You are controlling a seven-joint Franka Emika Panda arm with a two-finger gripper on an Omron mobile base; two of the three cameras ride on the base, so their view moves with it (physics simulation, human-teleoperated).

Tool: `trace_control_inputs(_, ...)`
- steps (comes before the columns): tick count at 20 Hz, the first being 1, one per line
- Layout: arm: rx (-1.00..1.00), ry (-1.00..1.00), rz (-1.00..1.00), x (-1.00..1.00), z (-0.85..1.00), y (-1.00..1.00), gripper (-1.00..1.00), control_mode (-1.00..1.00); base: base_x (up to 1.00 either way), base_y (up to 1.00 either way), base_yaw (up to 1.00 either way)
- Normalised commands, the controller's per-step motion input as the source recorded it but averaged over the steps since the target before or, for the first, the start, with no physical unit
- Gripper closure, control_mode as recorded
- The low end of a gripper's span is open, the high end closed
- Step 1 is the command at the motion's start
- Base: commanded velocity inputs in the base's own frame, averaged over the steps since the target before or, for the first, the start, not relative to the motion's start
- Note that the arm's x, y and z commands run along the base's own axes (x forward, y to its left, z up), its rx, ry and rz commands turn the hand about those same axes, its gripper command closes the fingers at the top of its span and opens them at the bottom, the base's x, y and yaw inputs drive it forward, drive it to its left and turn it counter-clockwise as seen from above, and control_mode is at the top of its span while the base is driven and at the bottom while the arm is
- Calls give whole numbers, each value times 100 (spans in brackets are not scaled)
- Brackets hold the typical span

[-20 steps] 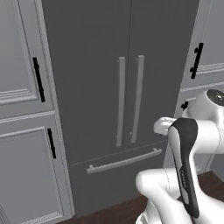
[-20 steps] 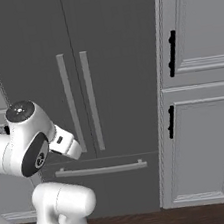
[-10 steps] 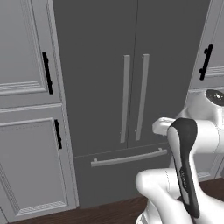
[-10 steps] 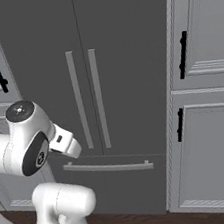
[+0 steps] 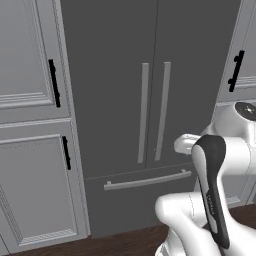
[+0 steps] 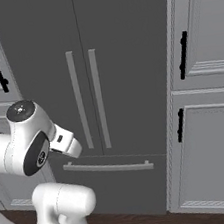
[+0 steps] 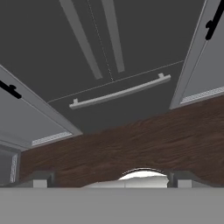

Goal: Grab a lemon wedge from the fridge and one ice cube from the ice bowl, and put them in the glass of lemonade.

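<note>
Evidently the approach step is in hand: the fridge [image 5: 150, 100] stands shut directly ahead, the end effector [image 7: 109, 179] is released and empty, aimed at the floor before the bottom drawer; next, reach a door handle [image 5: 143, 112].

Flat, even rendered light; no glare or hard shadows; soft, slightly blurred edges throughout.

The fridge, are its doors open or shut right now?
Shut. Both doors of the fridge lie flush, with just a thin seam between the two vertical handles, and the bottom drawer is pushed in too.
</note>
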Motion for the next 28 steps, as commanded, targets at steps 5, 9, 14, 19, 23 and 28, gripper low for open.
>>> trace_control_inputs(5, 0, 0, 0, 34, 0, -1, -100, -100, 0, 0, 0)
trace_control_inputs(9, 0, 0, 0, 58, 0, -6, -100, -100, 0, 0, 0)
trace_control_inputs(14, 0, -1, 0, 69, 0, -21, -100, -100, 0, 0, 0)
trace_control_inputs(19, 0, -14, 9, 91, 0, -35, -100, -100, 0, 0, 0)
trace_control_inputs(23, -11, -19, 16, 80, 0, -17, -100, -100, 0, 0, 0)
trace_control_inputs(28, -11, -1, 6, 90, 2, 0, -100, -100, 0, 0, 0)
